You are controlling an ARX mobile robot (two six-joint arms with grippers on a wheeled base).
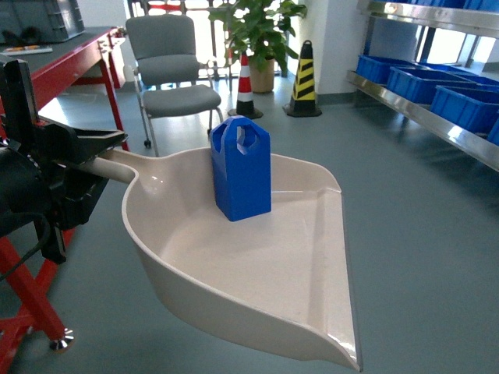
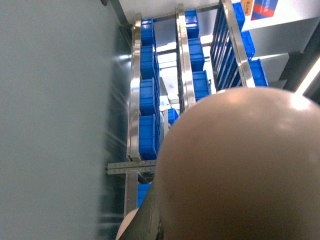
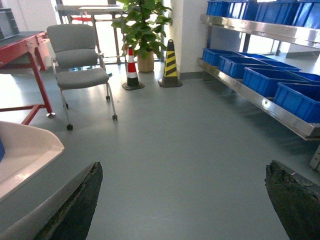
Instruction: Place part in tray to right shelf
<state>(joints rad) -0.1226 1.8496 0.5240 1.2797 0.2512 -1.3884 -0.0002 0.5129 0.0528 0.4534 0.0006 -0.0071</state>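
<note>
From the head view, my left gripper (image 1: 74,167) sits at the left edge, clamped on the handle of the tray (image 1: 312,304), which I hold level above the floor, its lip toward the lower right. One part (image 1: 242,169) stands upright inside, near the back wall. The shelf (image 1: 437,121) runs along the upper right, holding at least three blue crates (image 1: 466,106); two cones (image 1: 302,80) stand at top centre. In my left wrist view the tray's underside (image 2: 240,165) fills the lower right, the shelf (image 2: 134,90) beyond. In my right wrist view my right gripper (image 3: 182,200) is spread wide, holding nothing; the tray's corner (image 3: 27,147) shows at left.
</note>
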